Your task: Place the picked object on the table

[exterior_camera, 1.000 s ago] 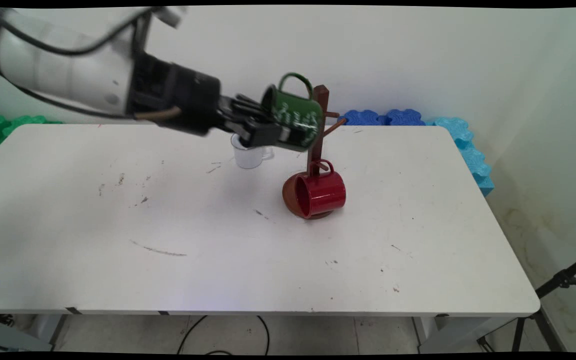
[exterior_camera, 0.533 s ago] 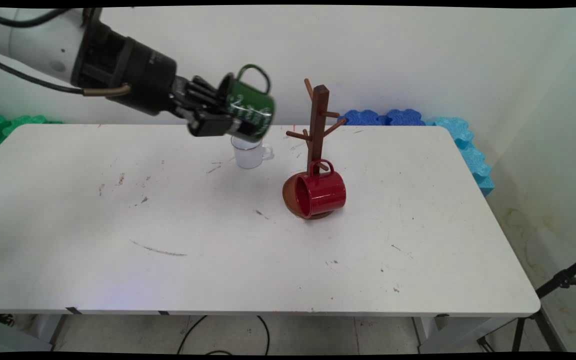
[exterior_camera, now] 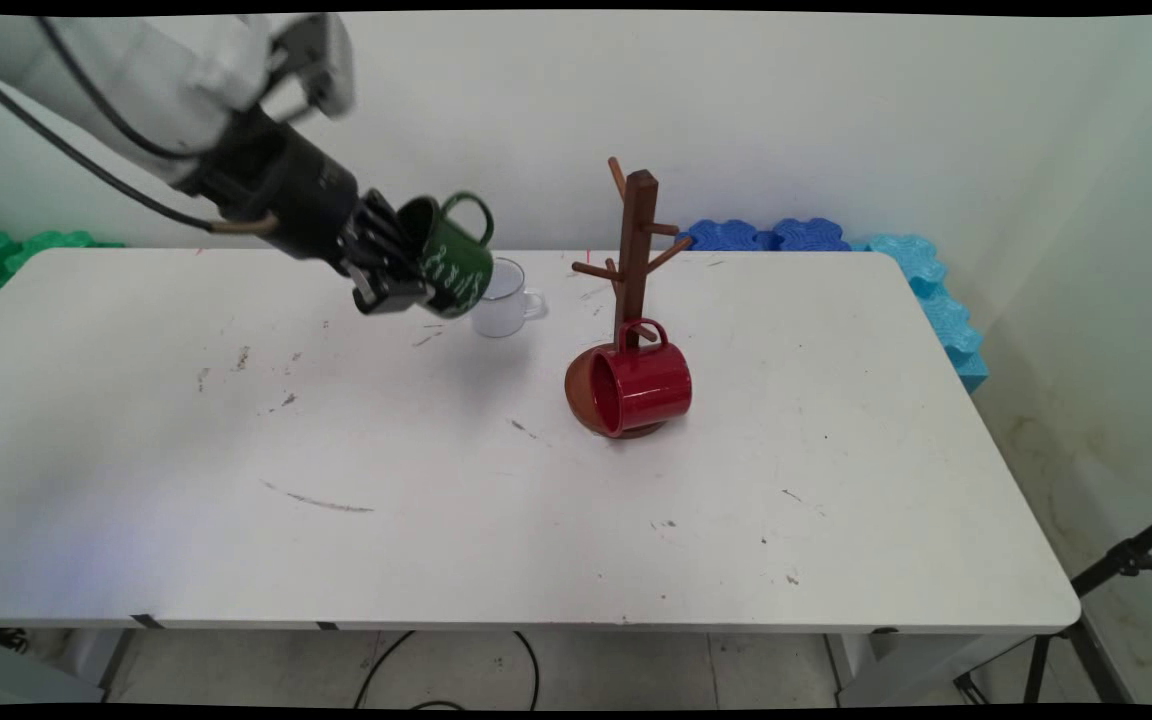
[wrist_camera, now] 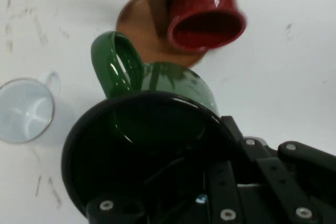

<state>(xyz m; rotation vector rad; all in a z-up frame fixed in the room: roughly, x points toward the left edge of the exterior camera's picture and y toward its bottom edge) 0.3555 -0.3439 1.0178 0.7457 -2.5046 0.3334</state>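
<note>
Your gripper (exterior_camera: 398, 287) has pulled the green mug (exterior_camera: 453, 255) back left and lower, away from the wooden mug tree (exterior_camera: 636, 250); it's now beside the white cup (exterior_camera: 503, 300). Fingers are clamped on the mug's rim, mug tilted in the air. White cup looks empty. The red mug (exterior_camera: 636, 388) hangs on the tree, nothing visible inside. The green mug's white lettering isn't readable.

White lettering on the green mug (exterior_camera: 451, 262) is unreadable.

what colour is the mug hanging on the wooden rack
Red; the mug on the rack shows best in the main view.
</note>
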